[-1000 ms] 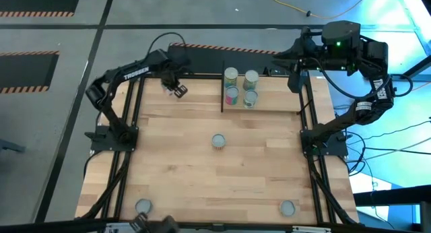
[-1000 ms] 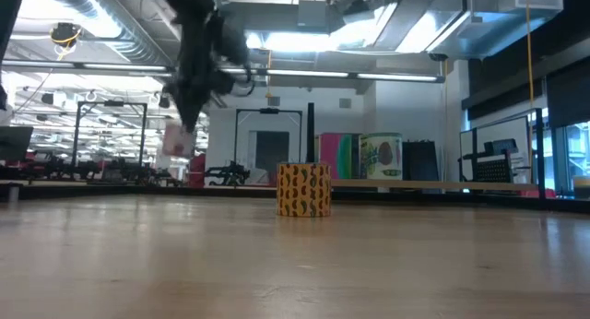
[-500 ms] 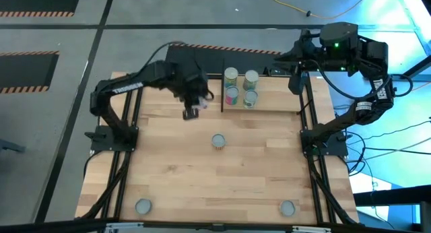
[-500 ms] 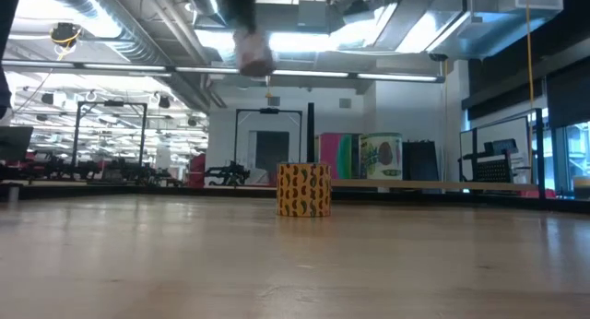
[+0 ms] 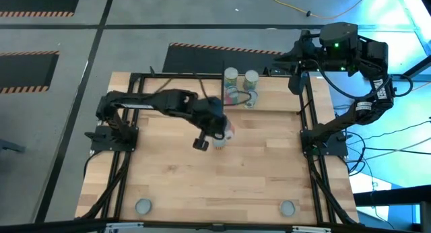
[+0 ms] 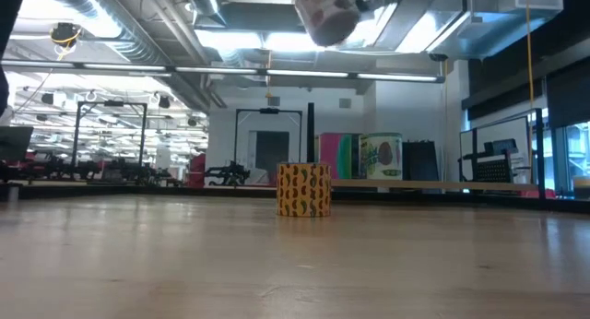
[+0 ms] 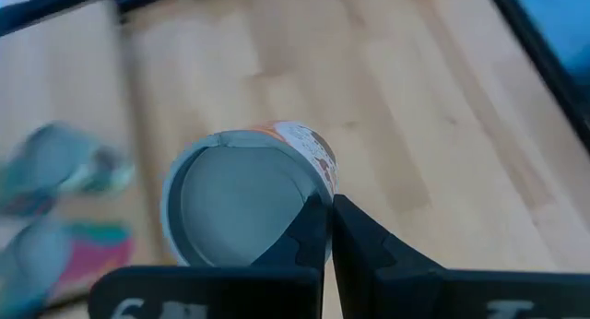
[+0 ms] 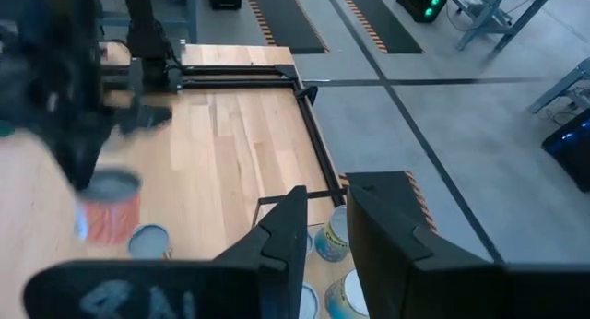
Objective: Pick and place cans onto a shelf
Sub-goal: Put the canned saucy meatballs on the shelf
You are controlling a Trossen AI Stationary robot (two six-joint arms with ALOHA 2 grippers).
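Observation:
My left gripper (image 5: 222,130) hangs over the middle of the table, shut on a can (image 7: 240,199) with a grey top and a pale orange-pink label. In the low view that can (image 6: 324,13) shows high in the air. Below it a yellow patterned can (image 6: 303,190) stands upright on the tabletop. The shelf (image 5: 276,102), a light wood board with a thin black panel (image 5: 222,85), lies at the far side and bears several cans (image 5: 251,77). My right gripper (image 8: 324,194) is raised at the far right corner, open, with nothing between its fingers. My left gripper pinches the can's rim (image 7: 320,185) at one side. One finger (image 7: 304,236) lies over the grey top and the other finger (image 7: 355,241) outside the wall. The fingers slant down from above. The can hangs tilted below them, lifted clear of the table.
Two more cans stand near the table's near corners, one at the left (image 5: 143,207) and one at the right (image 5: 288,207). Black frame rails (image 5: 128,159) run along the left and right sides. Bare wood lies between the middle can and the near edge.
My left gripper has swung from the far left of the table toward the middle, rightward and nearer, rising and rolling as it went. It has stayed shut, and the can has travelled with it, clear of the table, to a place above the yellow can.

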